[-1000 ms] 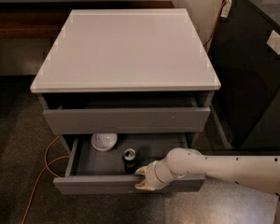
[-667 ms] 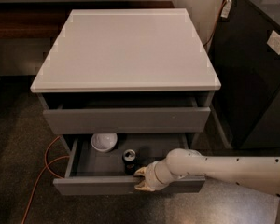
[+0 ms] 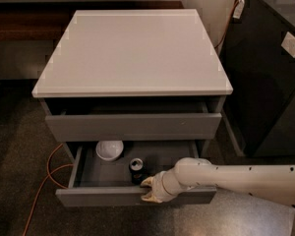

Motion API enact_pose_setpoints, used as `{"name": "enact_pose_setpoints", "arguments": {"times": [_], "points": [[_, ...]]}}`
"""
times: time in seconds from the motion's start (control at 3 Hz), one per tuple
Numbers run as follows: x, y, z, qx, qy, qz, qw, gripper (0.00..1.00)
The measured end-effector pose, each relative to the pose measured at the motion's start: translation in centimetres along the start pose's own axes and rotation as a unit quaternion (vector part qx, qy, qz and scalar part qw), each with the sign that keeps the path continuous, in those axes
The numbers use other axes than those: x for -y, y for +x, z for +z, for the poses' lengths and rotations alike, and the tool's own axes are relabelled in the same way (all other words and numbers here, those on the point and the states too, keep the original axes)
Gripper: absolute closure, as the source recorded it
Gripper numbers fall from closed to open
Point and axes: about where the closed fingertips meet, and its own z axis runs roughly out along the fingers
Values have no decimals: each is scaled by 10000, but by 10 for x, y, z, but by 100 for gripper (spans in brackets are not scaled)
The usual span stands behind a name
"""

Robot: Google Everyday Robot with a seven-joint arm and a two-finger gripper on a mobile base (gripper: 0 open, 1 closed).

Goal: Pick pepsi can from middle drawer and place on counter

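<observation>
The drawer has slid out slightly over the last second. The arm (image 3: 246, 177) and gripper (image 3: 147, 190) have moved slightly toward the front, and the can (image 3: 136, 167) has come along with the drawer. My read: it's slowly pulling the drawer open by its front edge, with the can grasp not started. The task is still at step one.

Can: upright in the drawer (image 3: 113, 196), toward the front and roughly centre, silver top facing up. The bowl (image 3: 109, 150) is behind it to the left, apart from it. The drawer is pulled well out, so access from above is free. The top drawer (image 3: 132, 127) is slightly out and overhangs the back of the opening.

Gripper: reaching in from the right, low, at the drawer's front edge, just right of the can and nearer the front. The fingers (image 3: 147, 182) are only slightly open, with the top edge of the drawer front between them. The upper tip is just beside the can's base; can't tell if it touches. The lower tip overlaps the top of the drawer front; contact there is also unclear.

Next, as I see it: once the drawer is open far enough, bring the fingers around the can, close, lift clear of the drawer front, then go up to the counter (image 3: 132, 53).

Risks: the upper finger could nudge the can over or push it toward the bowl. The lower finger could catch the drawer front as it moves to the can. The lift-out also has to miss the top drawer's lip.
</observation>
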Motion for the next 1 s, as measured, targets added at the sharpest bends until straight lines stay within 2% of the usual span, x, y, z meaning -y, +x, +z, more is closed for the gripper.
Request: {"name": "enact_pose_setpoints", "arguments": {"times": [1.0], "points": [[0, -4, -2, -21, 56, 17, 10000, 28]]}}
